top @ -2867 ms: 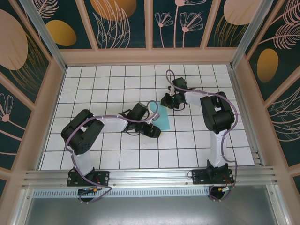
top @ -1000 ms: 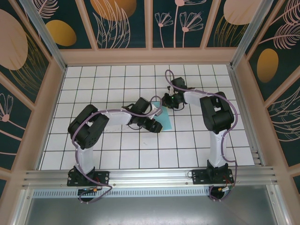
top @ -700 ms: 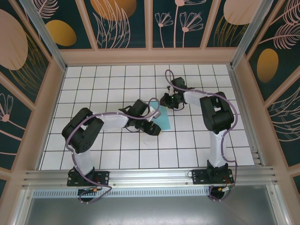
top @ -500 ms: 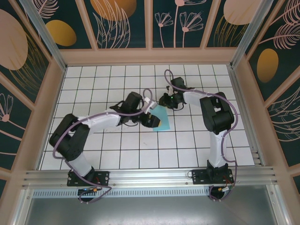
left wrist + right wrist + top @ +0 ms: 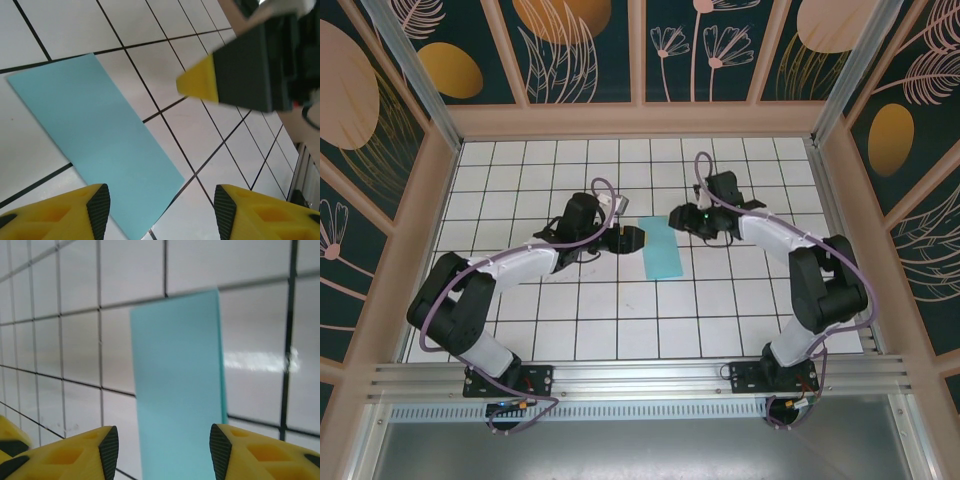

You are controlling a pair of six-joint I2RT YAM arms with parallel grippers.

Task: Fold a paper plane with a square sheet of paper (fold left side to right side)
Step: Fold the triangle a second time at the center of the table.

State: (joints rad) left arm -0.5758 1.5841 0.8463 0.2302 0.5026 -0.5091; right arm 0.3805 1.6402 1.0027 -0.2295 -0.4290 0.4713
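My left gripper [image 5: 631, 238] stands with its jaws moderately apart and nothing between them. It hovers well above the table [image 5: 520, 300], just beside the far left corner of the paper [image 5: 663, 249]. My right gripper [image 5: 678, 217] is spread about as wide, also empty, and sits near the paper's far right corner. Neither tip touches the sheet.

The paper lies flat on the white grid, a narrow light-turquoise rectangle with its long sides running away from my bases and tilted a little. It lies between my two grippers, free of both.

In the left wrist view my left gripper [image 5: 160, 212] shows two yellow fingertips [image 5: 95, 205] at the bottom edge. The paper [image 5: 95, 140] stretches ahead of them on the tiles, its near end under the gap. One of my right fingers [image 5: 197, 84], yellow at the tip, hangs above the tiles beyond the paper's edge.

In the right wrist view my right gripper [image 5: 164, 452] frames the paper [image 5: 177, 390], which runs straight out from the gap. Its edges look clean and its face is smooth and unmarked.
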